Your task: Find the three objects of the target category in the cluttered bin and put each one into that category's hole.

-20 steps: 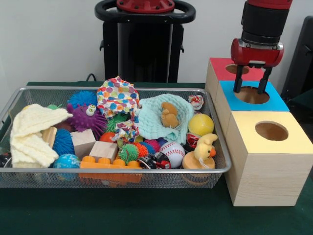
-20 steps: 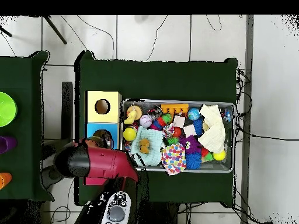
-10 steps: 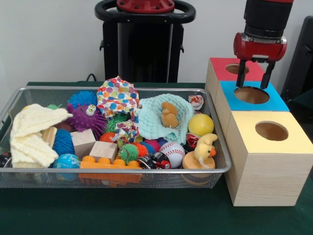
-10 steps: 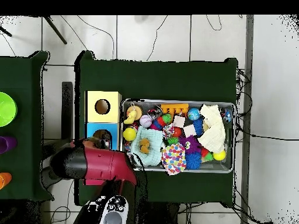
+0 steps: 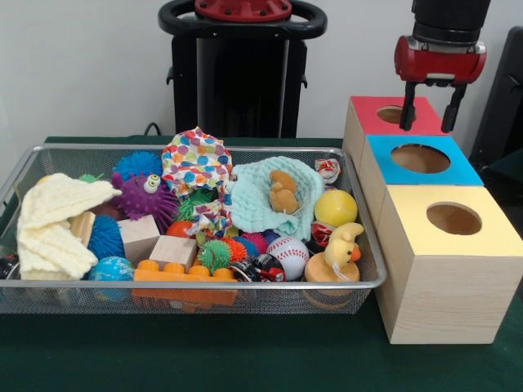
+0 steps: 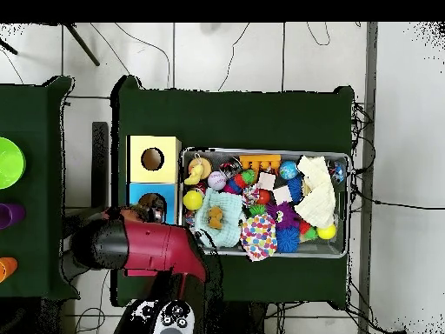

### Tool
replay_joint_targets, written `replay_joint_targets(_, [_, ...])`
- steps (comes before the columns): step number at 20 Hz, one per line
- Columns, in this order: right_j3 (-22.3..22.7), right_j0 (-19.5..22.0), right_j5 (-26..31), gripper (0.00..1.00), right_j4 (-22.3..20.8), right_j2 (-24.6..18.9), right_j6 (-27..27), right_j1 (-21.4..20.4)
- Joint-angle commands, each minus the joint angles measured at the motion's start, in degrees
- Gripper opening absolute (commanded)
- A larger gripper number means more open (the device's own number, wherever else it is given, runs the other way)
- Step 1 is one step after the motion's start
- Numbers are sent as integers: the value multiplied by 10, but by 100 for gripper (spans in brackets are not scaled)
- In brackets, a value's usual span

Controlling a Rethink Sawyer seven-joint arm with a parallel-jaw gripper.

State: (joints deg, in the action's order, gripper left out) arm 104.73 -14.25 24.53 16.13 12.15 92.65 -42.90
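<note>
My gripper [image 5: 427, 126] hangs open and empty above the blue box [image 5: 462, 171] and the red box [image 5: 366, 116], clear of the blue box's round hole [image 5: 420, 158]. In the overhead view the red arm [image 6: 143, 245] covers the red box and hides most of the gripper. The wire bin [image 5: 204, 284] holds a yellow ball [image 5: 336, 207], a baseball [image 5: 288, 251], a purple spiky ball [image 5: 144, 196], two wooden blocks [image 5: 172, 250], an orange brick [image 5: 176, 273], a yellow duck [image 5: 341, 246] and several cloths.
A yellow box [image 5: 482, 237] with its own hole stands nearest the camera in the row of boxes, right of the bin. The black pedestal [image 5: 242, 73] rises behind the bin. In the overhead view, coloured bowls [image 6: 9, 162] sit on a side table.
The gripper has risen straight up from just over the blue box's hole, staying open and empty. The toys in the bin have not moved.
</note>
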Motion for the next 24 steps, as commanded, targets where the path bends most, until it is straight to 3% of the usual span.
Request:
replay_joint_targets(1, [13, 61, 35, 100, -26, -35, 40, -22])
replay_joint_targets(8, [25, 110, 22, 100, -56, -64, -12, -31])
replay_joint_targets(24, [38, 198, 24, 100, -132, -126, -52, -49])
